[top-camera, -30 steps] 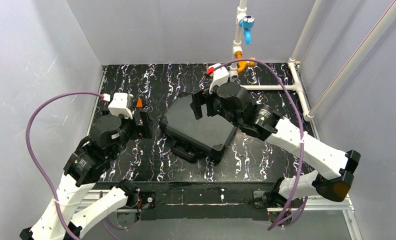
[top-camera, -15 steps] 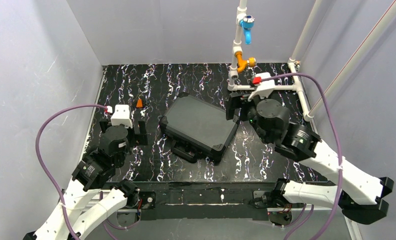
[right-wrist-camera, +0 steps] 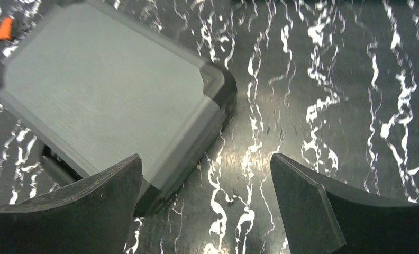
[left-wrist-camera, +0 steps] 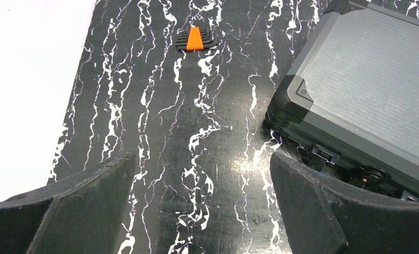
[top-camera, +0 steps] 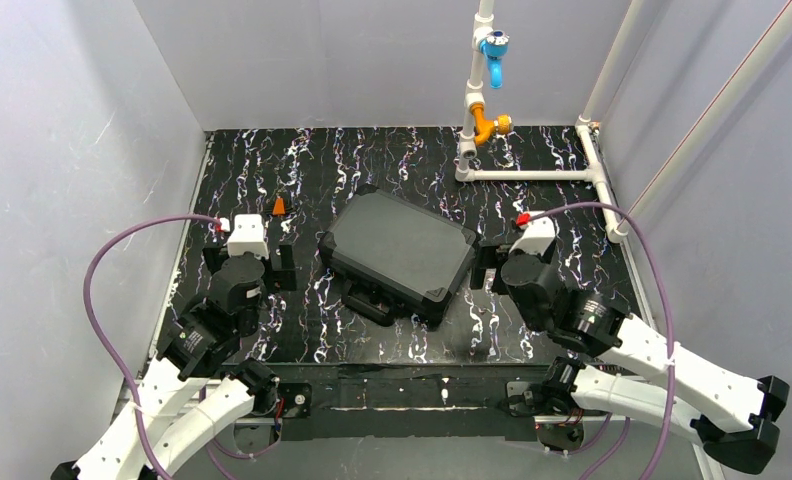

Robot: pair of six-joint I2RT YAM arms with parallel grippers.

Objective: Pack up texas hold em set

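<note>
The texas hold em set shows as a black hard briefcase (top-camera: 397,250), lid shut, lying askew mid-table with its handle toward the near edge. Nothing of its inside shows. My left gripper (top-camera: 249,262) hovers just left of the case, open and empty; in the left wrist view the left gripper (left-wrist-camera: 202,159) has bare table between its fingers and the case (left-wrist-camera: 366,79) at the right. My right gripper (top-camera: 517,262) hangs open and empty off the case's right corner. In the right wrist view the right gripper (right-wrist-camera: 206,159) straddles bare table, the case (right-wrist-camera: 107,90) at left.
A small set of black hex keys in an orange holder stands on the table behind the left gripper, also in the left wrist view (left-wrist-camera: 195,38). A white pipe frame (top-camera: 532,175) with a blue and orange valve stands at the back right. Grey walls close in three sides.
The right arm has drawn back from over the case's far right corner to the table beside its right side. The left arm has pulled back a little toward the near edge. Both stay open.
</note>
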